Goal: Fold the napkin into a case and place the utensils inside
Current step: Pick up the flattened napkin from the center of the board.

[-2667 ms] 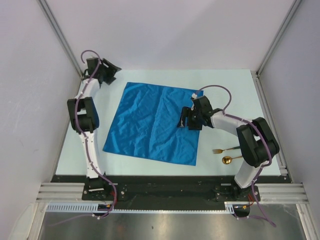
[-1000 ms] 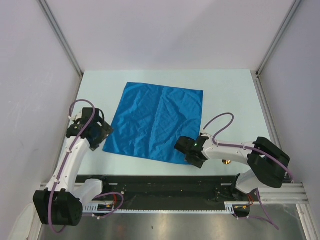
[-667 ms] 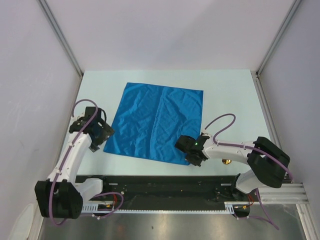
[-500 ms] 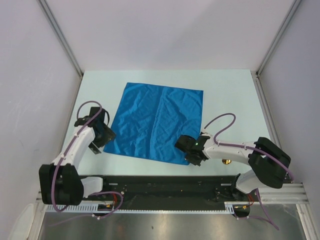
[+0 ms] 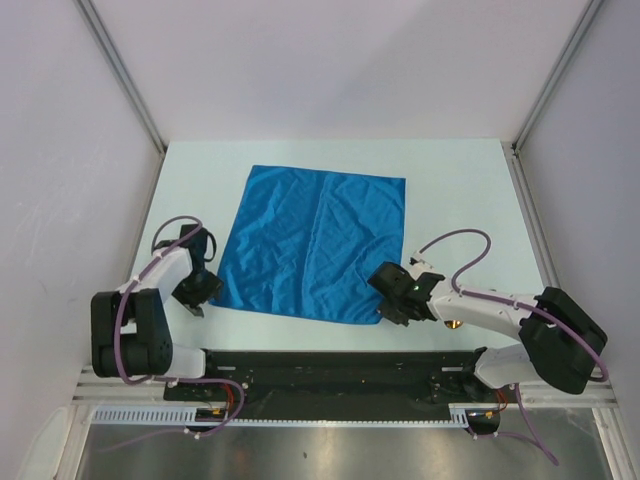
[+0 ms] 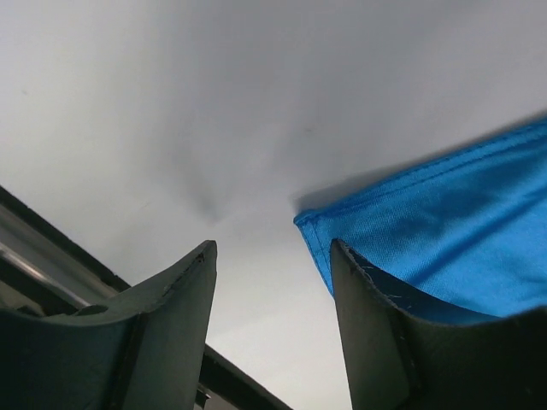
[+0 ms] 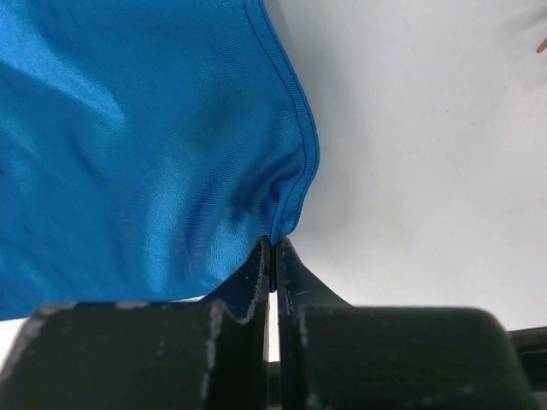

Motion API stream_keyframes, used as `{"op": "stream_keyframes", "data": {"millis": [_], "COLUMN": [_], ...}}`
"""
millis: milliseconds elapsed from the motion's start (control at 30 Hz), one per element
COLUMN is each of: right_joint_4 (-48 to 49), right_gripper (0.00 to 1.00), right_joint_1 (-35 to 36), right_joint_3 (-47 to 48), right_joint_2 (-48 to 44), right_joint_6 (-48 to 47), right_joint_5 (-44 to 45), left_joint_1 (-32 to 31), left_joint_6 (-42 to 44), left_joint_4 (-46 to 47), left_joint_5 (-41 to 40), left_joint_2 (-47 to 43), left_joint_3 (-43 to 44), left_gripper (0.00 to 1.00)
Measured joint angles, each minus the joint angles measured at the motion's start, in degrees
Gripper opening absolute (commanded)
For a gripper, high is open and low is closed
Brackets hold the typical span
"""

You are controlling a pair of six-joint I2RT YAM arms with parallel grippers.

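The blue napkin (image 5: 315, 245) lies spread flat on the white table. My right gripper (image 5: 388, 306) is at its near right corner. In the right wrist view this gripper (image 7: 272, 245) is shut on the napkin (image 7: 128, 128), and the hem is puckered between the tips. My left gripper (image 5: 200, 293) is low at the near left corner. In the left wrist view it (image 6: 273, 245) stands open, with the napkin's corner (image 6: 312, 224) just ahead of the gap and the right finger (image 6: 367, 299) over the cloth. Of the utensils only a gold spoon head (image 5: 455, 324) peeks from under the right arm.
The black base rail (image 5: 320, 365) runs along the table's near edge, close behind both grippers. Grey walls with metal frame posts (image 5: 120, 75) close in the left, back and right sides.
The left gripper came down and toward the near edge, to the napkin's near left corner, and its jaws narrowed. The right gripper closed on the near right corner and its arm shifted slightly right.
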Motion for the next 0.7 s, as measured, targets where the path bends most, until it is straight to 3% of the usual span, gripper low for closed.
{"op": "stream_keyframes", "data": {"millis": [433, 567, 700], "right_joint_4": [2.4, 2.3, 2.3], "right_gripper": [0.0, 0.0, 0.0], "right_joint_1": [-0.2, -0.2, 0.1], "right_joint_3": [-2.0, -2.1, -2.1], "right_joint_2": [-1.7, -2.5, -3.5], "right_joint_6": [-1.2, -1.2, -1.2], "right_joint_5": [-1.8, -1.7, -1.7], "left_joint_1": [0.2, 0.2, 0.2], "left_joint_6": [0.2, 1.2, 2.0], "left_joint_4": [3.9, 4.9, 5.7], "left_joint_5": [0.7, 0.9, 1.2], "left_joint_2": [2.0, 1.6, 1.5], "left_joint_3": [-2.0, -2.2, -2.2], "left_gripper": [0.59, 0.53, 0.62]}}
